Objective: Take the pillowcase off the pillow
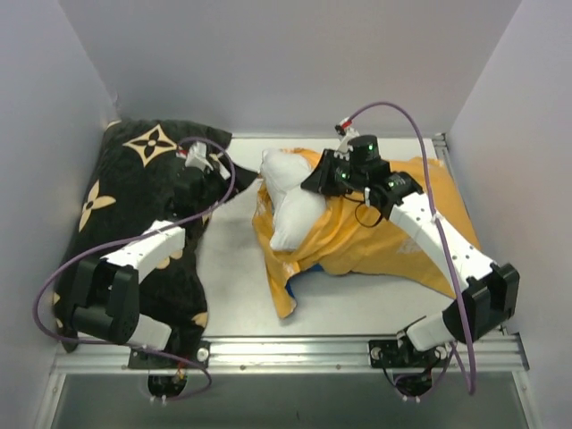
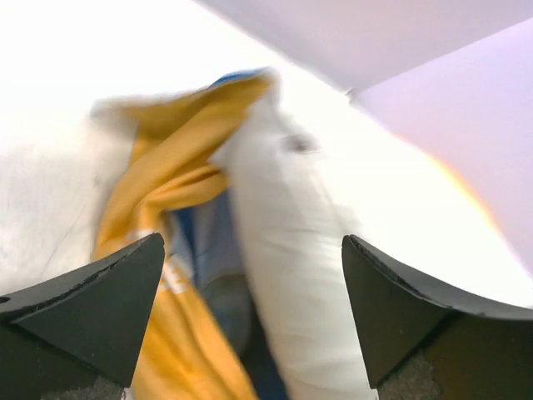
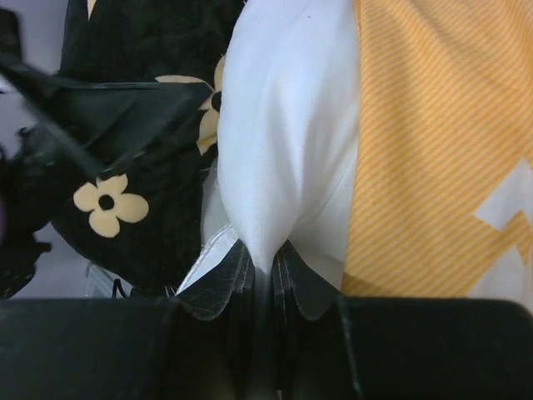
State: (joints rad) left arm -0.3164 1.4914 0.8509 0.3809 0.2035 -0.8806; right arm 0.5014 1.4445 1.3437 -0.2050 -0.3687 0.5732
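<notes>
L gripper (image 2: 252, 246) spread, empty. R gripper (image 3: 265, 260) pinches pillow (image 3: 283, 125) near worktop (image 1: 232, 277) far edge. Risk: pillowcase (image 1: 357, 241) unheld, so likely drags along w/ pillow; pinch may slip.

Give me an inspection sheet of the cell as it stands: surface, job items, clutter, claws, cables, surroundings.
Surface: grey table, bare strip between the two fabric piles.
Job's things: white pillow partly out of the pillowcase, which lies orange side out, bunched over the pillow's right part.
Clutter: black pillow with tan flowers, far left, under the left arm.
Grippers: left claw open and empty, above the black pillow's edge; right claw shut on the white pillow's fabric.
Cables: a purple cable loops from each arm; the left one hangs over the black pillow.
Surroundings: plain walls on three sides; metal rail at the near edge.
</notes>
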